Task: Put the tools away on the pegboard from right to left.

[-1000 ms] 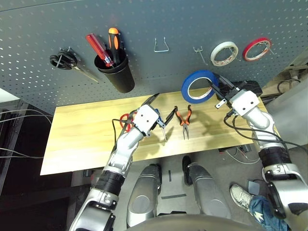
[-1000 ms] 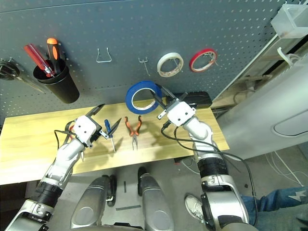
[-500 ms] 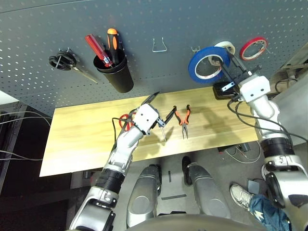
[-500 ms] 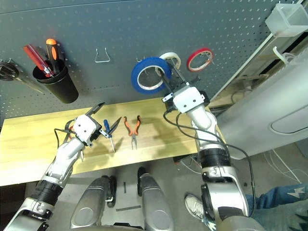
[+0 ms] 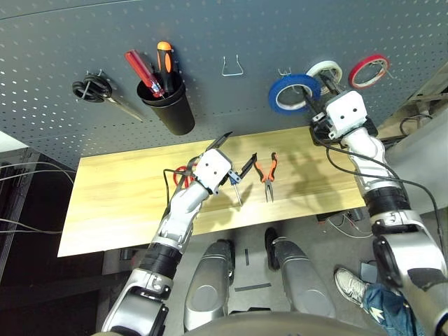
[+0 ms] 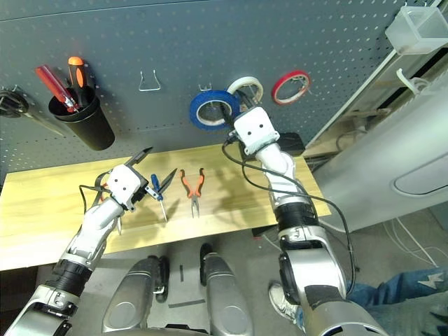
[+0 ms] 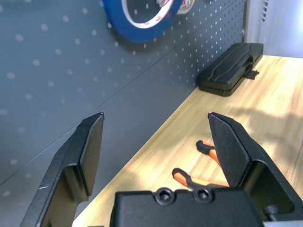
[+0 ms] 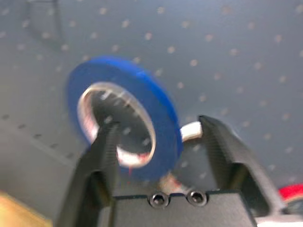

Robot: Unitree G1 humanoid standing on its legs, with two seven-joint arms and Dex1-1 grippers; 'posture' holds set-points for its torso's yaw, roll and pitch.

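At pegboard (image 5: 210, 42): R gripper (image 6: 236, 112) opening next to blue tape roll (image 6: 213, 108), hole facing outward.

The red-handled scissors (image 5: 182, 175) are largely covered by the left gripper (image 5: 231, 157). The white tape roll (image 5: 326, 71) is partly masked by the right gripper (image 5: 316, 98) and the wide blue tape roll (image 5: 294, 93), whose hook cannot be made out; the blue roll is no longer gripped. The pegboard (image 5: 231, 31) is cut off by the picture edges.
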